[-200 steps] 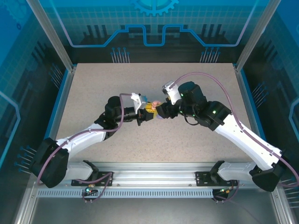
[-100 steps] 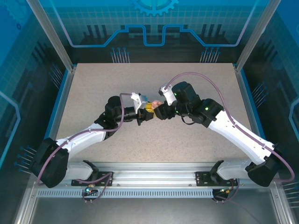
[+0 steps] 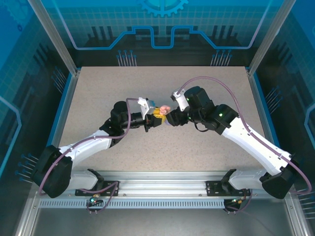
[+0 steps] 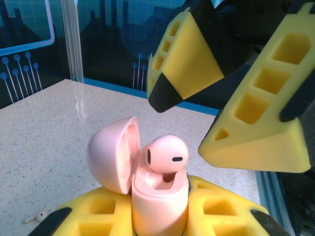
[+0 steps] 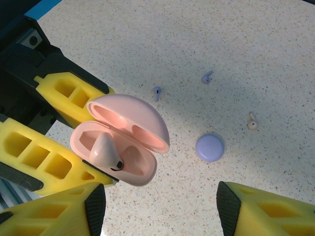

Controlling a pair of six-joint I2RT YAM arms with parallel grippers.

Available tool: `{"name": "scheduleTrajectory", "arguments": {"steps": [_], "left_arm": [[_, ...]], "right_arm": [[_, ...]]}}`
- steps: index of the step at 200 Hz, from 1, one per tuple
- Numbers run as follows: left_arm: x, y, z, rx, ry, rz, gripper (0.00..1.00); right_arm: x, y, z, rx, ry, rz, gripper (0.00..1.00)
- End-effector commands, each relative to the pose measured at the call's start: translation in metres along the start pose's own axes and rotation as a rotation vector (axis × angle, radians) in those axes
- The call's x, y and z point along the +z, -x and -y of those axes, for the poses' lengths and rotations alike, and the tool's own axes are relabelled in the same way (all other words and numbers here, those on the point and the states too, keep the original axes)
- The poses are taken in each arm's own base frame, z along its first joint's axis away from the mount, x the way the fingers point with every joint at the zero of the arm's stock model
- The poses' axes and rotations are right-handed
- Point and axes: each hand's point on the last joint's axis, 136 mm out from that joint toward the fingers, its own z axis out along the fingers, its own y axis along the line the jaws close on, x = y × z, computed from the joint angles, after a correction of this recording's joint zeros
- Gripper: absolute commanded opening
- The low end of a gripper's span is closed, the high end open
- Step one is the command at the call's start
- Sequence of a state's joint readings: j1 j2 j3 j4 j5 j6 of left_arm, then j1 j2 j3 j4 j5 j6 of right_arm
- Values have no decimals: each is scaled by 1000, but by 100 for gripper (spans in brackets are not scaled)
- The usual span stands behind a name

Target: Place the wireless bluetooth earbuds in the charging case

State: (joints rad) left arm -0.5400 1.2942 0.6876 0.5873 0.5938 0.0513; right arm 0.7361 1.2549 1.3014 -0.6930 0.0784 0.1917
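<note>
**Two robot arms meet over a speckled beige tabletop (image 3: 98, 93) inside a blue-lit enclosure.** The white-and-black left arm (image 3: 88, 145) and the white-and-black right arm (image 3: 246, 135) reach inward from the near edge, and their tools come together near the middle of the table.

The left gripper (image 3: 155, 120) has its yellow foam-block fingers (image 4: 115, 223) clamped on the base of a glossy pale pink clamshell charging case (image 4: 160, 196). It holds the case above the table with the domed lid (image 4: 110, 152) swung open.

The right gripper (image 5: 160, 211) hangs just beside the open case. Its yellow, black-tipped fingers (image 4: 187, 59) are spread wide with nothing between them, close to the case but apart from it.

A pale pink stemmed earbud (image 4: 167, 155) sits in one well of the pink case. It leans at a tilt, and its rounded head stands above the rim.

On the tabletop below, the right wrist view shows a closed round lilac-purple case (image 5: 209, 147). Near it lies a second pale pink earbud (image 5: 252, 123). A lilac-purple earbud (image 5: 207, 77) lies farther off, and another lilac-purple earbud (image 5: 157, 92) lies apart from it, closer to the raised pink lid. None of the three loose buds touches either case.
</note>
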Motion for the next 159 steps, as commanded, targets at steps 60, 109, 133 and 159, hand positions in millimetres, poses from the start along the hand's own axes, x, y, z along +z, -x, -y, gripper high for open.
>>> {"name": "scheduleTrajectory", "arguments": {"steps": [60,109,133,159], "left_arm": [[0,14,2,23,3,23,0],[0,15,3,25,-1,27,0],[-1,15,4,25,-5,28,0],[-1,15,4,27,-4,28,0]], "right_arm": [[-18,11,-15,-3,100,64,65],[-6,18,-14,17,91,39,66],[1,17,-11,23,76,17,66],[4,18,-8,27,54,9,66]]}}
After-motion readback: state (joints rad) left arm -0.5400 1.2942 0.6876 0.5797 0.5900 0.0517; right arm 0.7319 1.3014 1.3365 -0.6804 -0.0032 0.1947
